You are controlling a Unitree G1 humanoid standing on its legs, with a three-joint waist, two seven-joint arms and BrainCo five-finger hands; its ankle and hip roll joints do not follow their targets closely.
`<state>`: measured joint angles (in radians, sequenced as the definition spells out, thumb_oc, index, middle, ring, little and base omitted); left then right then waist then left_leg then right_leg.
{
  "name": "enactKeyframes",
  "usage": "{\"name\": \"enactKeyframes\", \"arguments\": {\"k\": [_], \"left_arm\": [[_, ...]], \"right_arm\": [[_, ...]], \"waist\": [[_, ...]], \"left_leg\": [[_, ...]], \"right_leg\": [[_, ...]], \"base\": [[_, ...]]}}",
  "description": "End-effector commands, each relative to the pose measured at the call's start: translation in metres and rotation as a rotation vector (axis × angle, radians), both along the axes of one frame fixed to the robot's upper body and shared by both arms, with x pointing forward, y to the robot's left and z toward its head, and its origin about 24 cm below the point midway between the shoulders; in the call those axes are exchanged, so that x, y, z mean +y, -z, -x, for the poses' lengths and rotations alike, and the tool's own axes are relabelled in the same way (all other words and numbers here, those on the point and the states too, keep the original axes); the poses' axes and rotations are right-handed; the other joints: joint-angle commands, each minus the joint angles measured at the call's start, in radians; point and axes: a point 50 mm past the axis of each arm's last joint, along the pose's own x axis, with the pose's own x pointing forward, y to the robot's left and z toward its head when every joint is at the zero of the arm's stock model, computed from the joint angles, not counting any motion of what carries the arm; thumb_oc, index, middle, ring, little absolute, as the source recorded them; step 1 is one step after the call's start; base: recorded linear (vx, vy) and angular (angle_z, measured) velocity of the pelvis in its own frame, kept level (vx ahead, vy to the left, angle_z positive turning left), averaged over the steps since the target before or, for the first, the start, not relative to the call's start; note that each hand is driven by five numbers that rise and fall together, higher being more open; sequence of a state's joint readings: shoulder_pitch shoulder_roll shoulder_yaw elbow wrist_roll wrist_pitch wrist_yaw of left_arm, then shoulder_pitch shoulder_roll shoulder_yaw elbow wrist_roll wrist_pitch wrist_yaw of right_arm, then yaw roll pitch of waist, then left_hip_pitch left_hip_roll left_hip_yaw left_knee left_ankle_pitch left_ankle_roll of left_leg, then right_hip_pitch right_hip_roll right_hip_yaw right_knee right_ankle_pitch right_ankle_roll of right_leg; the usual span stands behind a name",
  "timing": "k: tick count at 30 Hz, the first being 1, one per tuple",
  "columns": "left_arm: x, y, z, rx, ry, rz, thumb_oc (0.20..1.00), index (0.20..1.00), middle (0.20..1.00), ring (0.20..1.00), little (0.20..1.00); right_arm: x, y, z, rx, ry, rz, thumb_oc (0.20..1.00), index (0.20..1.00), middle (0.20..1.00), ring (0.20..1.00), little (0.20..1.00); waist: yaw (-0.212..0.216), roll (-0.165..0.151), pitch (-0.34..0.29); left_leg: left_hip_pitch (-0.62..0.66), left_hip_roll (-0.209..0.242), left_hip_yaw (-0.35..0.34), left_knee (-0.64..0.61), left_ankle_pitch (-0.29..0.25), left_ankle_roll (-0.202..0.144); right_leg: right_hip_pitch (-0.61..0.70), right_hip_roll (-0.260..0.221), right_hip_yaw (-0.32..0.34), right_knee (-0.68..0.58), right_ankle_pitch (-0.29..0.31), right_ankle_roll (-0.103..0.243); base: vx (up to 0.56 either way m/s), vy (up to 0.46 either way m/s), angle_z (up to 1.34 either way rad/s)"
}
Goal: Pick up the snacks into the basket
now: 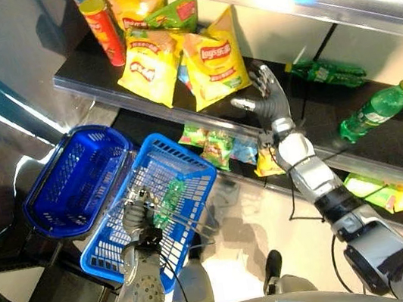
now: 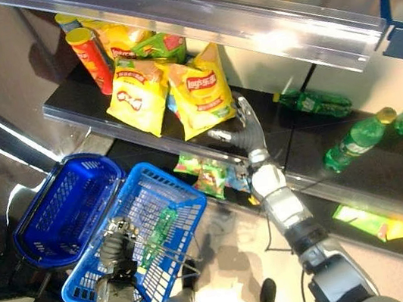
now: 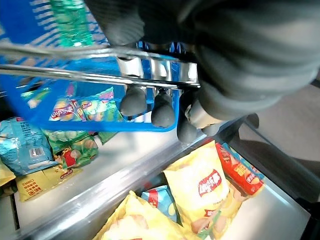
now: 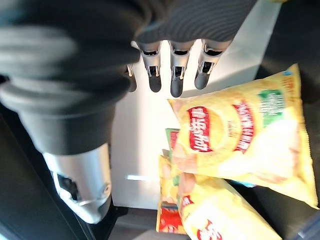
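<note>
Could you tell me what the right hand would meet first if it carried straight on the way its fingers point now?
Probably the yellow chip bag: the open right hand points up toward the shelf beside it, though depth is unclear and it might pass just beside the bag.

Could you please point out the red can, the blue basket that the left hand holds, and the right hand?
red can (image 1: 104,30), left eye view, middle of its side.
blue basket (image 1: 188,162), left eye view, far rim.
left hand (image 1: 137,216), left eye view, its back, fingers curled round the basket's handle.
right hand (image 1: 272,101), left eye view, palm.
</note>
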<state>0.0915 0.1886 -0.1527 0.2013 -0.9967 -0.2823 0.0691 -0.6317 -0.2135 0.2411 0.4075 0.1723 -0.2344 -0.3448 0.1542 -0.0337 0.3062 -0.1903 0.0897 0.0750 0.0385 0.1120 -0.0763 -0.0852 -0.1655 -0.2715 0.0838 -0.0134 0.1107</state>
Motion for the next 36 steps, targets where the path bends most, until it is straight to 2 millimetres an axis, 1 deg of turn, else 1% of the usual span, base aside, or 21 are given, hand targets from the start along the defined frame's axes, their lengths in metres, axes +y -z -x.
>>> {"name": "enactKeyframes", "arguments": {"k": [1,2,3,4,5,6,7,8,9,10,12,15,16,18,22,23,25,26,27,32,36], "left_arm": [[-0.011,-0.081,-0.026,-0.409,0.050,-0.003,0.200,0.200,0.200,0.200,0.200],[-0.011,-0.082,-0.026,-0.411,0.051,-0.003,0.200,0.200,0.200,0.200,0.200],[-0.012,-0.084,-0.028,-0.419,0.058,-0.001,0.200,0.200,0.200,0.200,0.200],[-0.012,-0.084,-0.028,-0.419,0.058,-0.001,0.200,0.200,0.200,0.200,0.200],[-0.013,-0.084,-0.026,-0.415,0.075,-0.006,0.200,0.200,0.200,0.200,0.200],[-0.014,-0.084,-0.027,-0.417,0.075,-0.006,0.200,0.200,0.200,0.200,0.200],[-0.015,-0.086,-0.027,-0.417,0.084,-0.004,0.200,0.200,0.200,0.200,0.200],[-0.015,-0.086,-0.027,-0.418,0.084,-0.004,0.200,0.200,0.200,0.200,0.200],[-0.017,-0.088,-0.028,-0.424,0.097,-0.004,0.200,0.200,0.200,0.200,0.200],[-0.017,-0.089,-0.028,-0.425,0.097,-0.004,0.200,0.200,0.200,0.200,0.200],[-0.018,-0.090,-0.029,-0.427,0.107,-0.005,0.200,0.200,0.200,0.200,0.200],[-0.021,-0.092,-0.029,-0.436,0.118,0.000,0.200,0.200,0.200,0.200,0.200],[-0.022,-0.093,-0.029,-0.437,0.126,0.004,0.200,0.200,0.200,0.200,0.200],[-0.023,-0.093,-0.030,-0.434,0.130,0.005,0.200,0.200,0.200,0.200,0.200],[-0.025,-0.093,-0.031,-0.436,0.149,0.008,0.200,0.200,0.200,0.200,0.200],[-0.026,-0.094,-0.032,-0.439,0.161,0.005,0.200,0.200,0.200,0.200,0.200],[-0.026,-0.093,-0.032,-0.439,0.170,0.005,0.200,0.200,0.200,0.200,0.200],[-0.026,-0.093,-0.032,-0.439,0.170,0.006,0.200,0.200,0.200,0.200,0.200],[-0.027,-0.093,-0.031,-0.437,0.186,0.006,0.200,0.200,0.200,0.200,0.200],[-0.026,-0.092,-0.032,-0.440,0.205,0.004,0.200,0.200,0.200,0.200,0.200],[-0.025,-0.090,-0.032,-0.434,0.210,-0.008,0.200,0.200,0.200,0.200,0.200]], "right_arm": [[-0.015,-0.048,-0.008,-0.157,0.080,-0.059,1.000,1.000,1.000,1.000,1.000],[-0.015,-0.048,-0.009,-0.159,0.080,-0.059,1.000,1.000,1.000,1.000,1.000],[-0.020,-0.065,-0.014,-0.195,0.110,-0.058,1.000,1.000,1.000,1.000,1.000],[-0.020,-0.066,-0.014,-0.195,0.110,-0.058,1.000,1.000,1.000,1.000,1.000],[-0.027,-0.082,-0.021,-0.215,0.152,-0.041,1.000,1.000,1.000,1.000,1.000],[-0.027,-0.082,-0.022,-0.216,0.152,-0.041,1.000,1.000,1.000,1.000,1.000],[-0.033,-0.099,-0.029,-0.230,0.197,-0.044,1.000,1.000,1.000,1.000,1.000],[-0.033,-0.100,-0.029,-0.232,0.196,-0.044,1.000,1.000,1.000,1.000,1.000],[-0.038,-0.116,-0.036,-0.241,0.237,-0.036,1.000,1.000,1.000,1.000,1.000],[-0.038,-0.117,-0.036,-0.243,0.237,-0.036,1.000,1.000,1.000,1.000,1.000],[-0.040,-0.130,-0.041,-0.243,0.268,-0.024,1.000,1.000,1.000,1.000,1.000],[-0.046,-0.142,-0.049,-0.220,0.328,0.003,1.000,1.000,1.000,1.000,1.000],[-0.049,-0.152,-0.053,-0.210,0.354,0.025,1.000,1.000,1.000,1.000,1.000],[-0.049,-0.156,-0.054,-0.206,0.362,0.039,1.000,1.000,1.000,1.000,1.000],[-0.051,-0.171,-0.059,-0.185,0.400,0.082,1.000,1.000,1.000,1.000,1.000],[-0.055,-0.173,-0.061,-0.158,0.419,0.102,1.000,1.000,1.000,1.000,1.000],[-0.058,-0.177,-0.063,-0.138,0.431,0.127,1.000,1.000,1.000,1.000,1.000],[-0.058,-0.177,-0.063,-0.138,0.430,0.127,1.000,1.000,1.000,1.000,1.000],[-0.062,-0.179,-0.064,-0.111,0.436,0.176,1.000,1.000,1.000,1.000,1.000],[-0.070,-0.184,-0.065,-0.075,0.435,0.251,1.000,1.000,1.000,1.000,1.000],[-0.075,-0.181,-0.066,-0.042,0.435,0.263,1.000,1.000,1.000,1.000,1.000]], "waist": [[0.008,0.004,0.025],[0.007,0.004,0.024],[0.011,0.013,0.034],[0.011,0.014,0.033],[0.016,0.016,0.038],[0.016,0.016,0.037],[0.021,0.020,0.041],[0.021,0.020,0.040],[0.026,0.022,0.051],[0.025,0.022,0.049],[0.026,0.025,0.057],[0.028,0.027,0.062],[0.028,0.025,0.063],[0.027,0.026,0.061],[0.024,0.025,0.062],[0.025,0.025,0.061],[0.028,0.024,0.056],[0.027,0.025,0.057],[0.031,0.024,0.050],[0.041,0.020,0.043],[0.048,0.015,0.040]], "left_leg": [[-0.131,-0.009,-0.020,0.203,-0.102,0.038],[-0.138,-0.009,-0.022,0.210,-0.105,0.038],[-0.183,-0.008,-0.026,0.261,-0.123,0.035],[-0.187,-0.008,-0.027,0.265,-0.124,0.035],[-0.216,-0.005,-0.022,0.302,-0.138,0.035],[-0.221,-0.005,-0.023,0.307,-0.140,0.035],[-0.247,0.000,-0.020,0.332,-0.149,0.033],[-0.251,0.000,-0.020,0.336,-0.150,0.033],[-0.275,0.006,-0.018,0.373,-0.169,0.029],[-0.278,0.005,-0.019,0.369,-0.163,0.030],[-0.303,0.011,-0.017,0.402,-0.177,0.028],[-0.326,0.012,-0.015,0.422,-0.186,0.026],[-0.343,0.014,-0.019,0.439,-0.190,0.025],[-0.350,0.015,-0.020,0.442,-0.191,0.025],[-0.369,0.014,-0.021,0.466,-0.200,0.026],[-0.371,0.014,-0.024,0.469,-0.204,0.028],[-0.372,0.012,-0.025,0.469,-0.205,0.030],[-0.373,0.012,-0.026,0.469,-0.205,0.030],[-0.373,0.007,-0.032,0.463,-0.204,0.032],[-0.367,-0.004,-0.044,0.450,-0.196,0.035],[-0.359,-0.010,-0.054,0.445,-0.196,0.038]], "right_leg": [[-0.106,-0.051,-0.026,0.177,0.008,0.019],[-0.112,-0.052,-0.026,0.182,0.005,0.018],[-0.153,-0.059,-0.032,0.227,-0.010,0.017],[-0.157,-0.059,-0.031,0.230,-0.011,0.017],[-0.183,-0.065,-0.038,0.264,-0.022,0.015],[-0.187,-0.066,-0.038,0.268,-0.024,0.015],[-0.219,-0.071,-0.041,0.299,-0.032,0.016],[-0.223,-0.071,-0.041,0.302,-0.033,0.016],[-0.245,-0.076,-0.039,0.336,-0.047,0.015],[-0.248,-0.075,-0.040,0.333,-0.043,0.015],[-0.273,-0.079,-0.042,0.365,-0.053,0.015],[-0.297,-0.082,-0.048,0.383,-0.057,0.015],[-0.311,-0.084,-0.053,0.393,-0.057,0.017],[-0.318,-0.085,-0.056,0.397,-0.058,0.017],[-0.331,-0.085,-0.059,0.409,-0.059,0.020],[-0.333,-0.086,-0.063,0.411,-0.060,0.022],[-0.331,-0.085,-0.068,0.412,-0.061,0.024],[-0.331,-0.085,-0.069,0.412,-0.061,0.024],[-0.328,-0.086,-0.074,0.406,-0.061,0.026],[-0.315,-0.085,-0.086,0.401,-0.057,0.033],[-0.297,-0.083,-0.094,0.394,-0.057,0.035]], "base": [[-0.12,0.034,0.20],[-0.08,0.028,0.25],[-0.04,0.018,0.24],[-0.05,0.030,0.22],[-0.01,0.015,0.12],[-0.03,0.026,0.12],[-0.02,0.013,0.09],[-0.03,0.019,0.04],[-0.02,0.008,0.04],[0.00,0.000,0.00],[0.00,0.000,0.00],[-0.01,-0.004,-0.01],[-0.02,-0.010,-0.04],[-0.01,-0.006,-0.02],[0.00,0.000,0.00],[0.00,0.000,0.00],[0.01,-0.011,0.04],[0.03,-0.021,0.08],[0.02,-0.010,0.07],[0.03,-0.028,0.12],[0.03,-0.034,0.14]]}}
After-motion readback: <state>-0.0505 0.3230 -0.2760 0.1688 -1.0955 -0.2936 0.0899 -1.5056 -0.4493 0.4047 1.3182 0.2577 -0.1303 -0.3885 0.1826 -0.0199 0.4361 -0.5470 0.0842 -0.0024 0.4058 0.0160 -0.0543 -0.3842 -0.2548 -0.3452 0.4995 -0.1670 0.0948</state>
